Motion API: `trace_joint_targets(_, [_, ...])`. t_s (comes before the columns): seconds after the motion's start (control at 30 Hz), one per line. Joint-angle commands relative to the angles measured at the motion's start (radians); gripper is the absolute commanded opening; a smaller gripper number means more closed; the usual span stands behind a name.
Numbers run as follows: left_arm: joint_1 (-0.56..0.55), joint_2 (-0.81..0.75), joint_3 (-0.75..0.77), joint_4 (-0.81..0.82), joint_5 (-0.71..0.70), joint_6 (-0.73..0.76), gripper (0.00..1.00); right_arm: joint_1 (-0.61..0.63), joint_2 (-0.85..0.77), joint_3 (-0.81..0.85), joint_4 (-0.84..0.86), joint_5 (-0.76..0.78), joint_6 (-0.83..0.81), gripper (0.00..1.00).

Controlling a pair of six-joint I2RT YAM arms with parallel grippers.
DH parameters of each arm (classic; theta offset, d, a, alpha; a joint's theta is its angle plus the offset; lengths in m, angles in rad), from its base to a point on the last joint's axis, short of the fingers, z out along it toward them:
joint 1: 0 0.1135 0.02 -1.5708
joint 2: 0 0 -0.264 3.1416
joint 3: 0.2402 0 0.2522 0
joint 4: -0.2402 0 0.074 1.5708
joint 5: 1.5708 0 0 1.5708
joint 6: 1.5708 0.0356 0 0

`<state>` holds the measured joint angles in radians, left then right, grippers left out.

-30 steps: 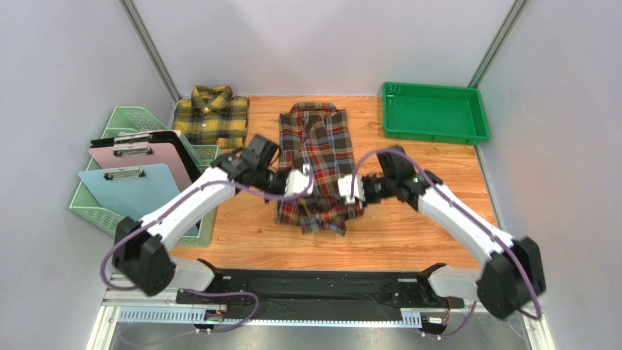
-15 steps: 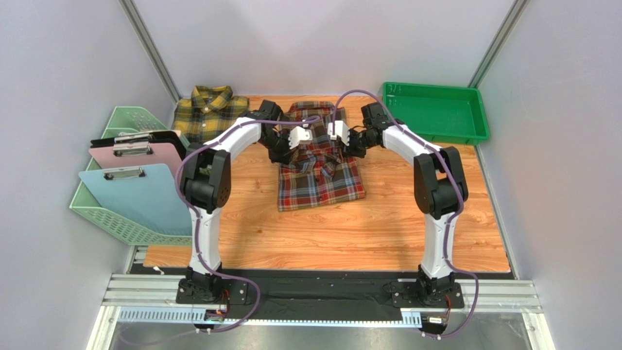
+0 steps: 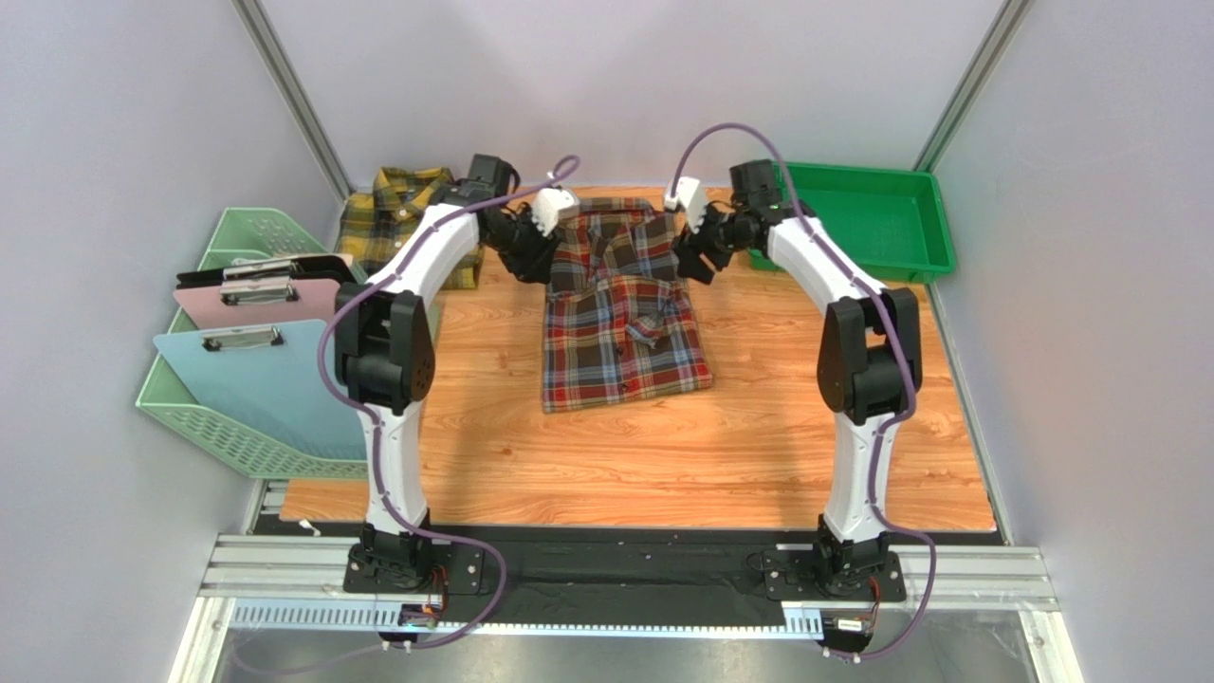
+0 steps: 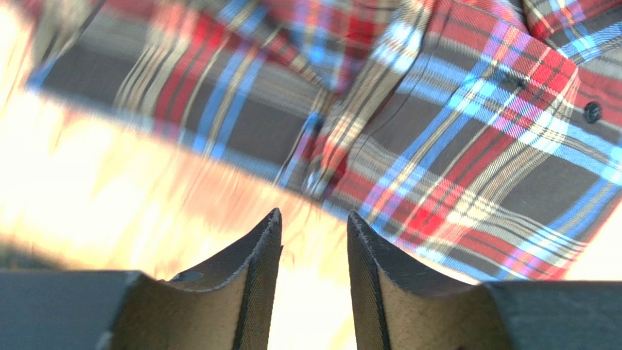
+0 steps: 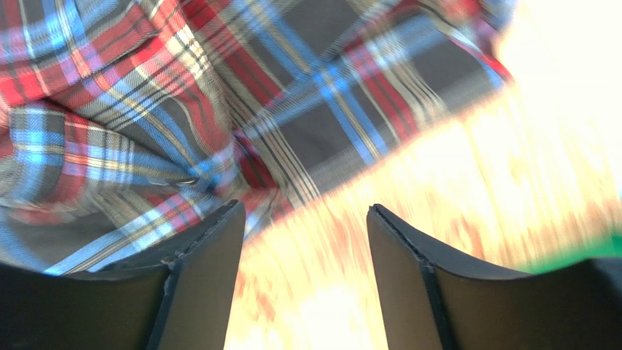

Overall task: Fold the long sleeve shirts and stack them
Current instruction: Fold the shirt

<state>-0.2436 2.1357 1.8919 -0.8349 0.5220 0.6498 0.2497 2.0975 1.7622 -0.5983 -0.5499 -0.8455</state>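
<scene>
The red, brown and navy plaid long sleeve shirt [image 3: 623, 327] lies folded in the middle of the wooden table, collar end at the back. The yellow and dark check shirt [image 3: 388, 214] lies folded at the back left, partly behind my left arm. My left gripper [image 3: 536, 251] hangs at the red shirt's far left corner. In the left wrist view it [image 4: 314, 219] is open and empty over bare wood beside the plaid cloth [image 4: 452, 146]. My right gripper [image 3: 696, 245] sits at the far right corner. It [image 5: 305, 211] is open and empty too, next to the cloth [image 5: 146, 109].
A green tray [image 3: 912, 263] stands at the back right. A pale green basket [image 3: 193, 413] on the left holds pink, blue and black clipboards [image 3: 271, 363]. Grey walls close in the back and sides.
Both grippers carried the red shirt's near end up and over to about the shirt's middle, then opened and let go. The shirt now lies shorter and folded.
</scene>
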Motion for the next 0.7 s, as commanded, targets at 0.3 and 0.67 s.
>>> trace_joint_targets(0.3, [-0.043,-0.309,-0.350,0.023,0.133,-0.265,0.46,0.013,-0.174,-0.193,-0.261,-0.226,0.523,0.25])
trace_joint_targets(0.67, [-0.115,-0.109,-0.416,-0.032,0.090,-0.380,0.36,0.023,-0.039,-0.338,-0.127,-0.180,0.709,0.22])
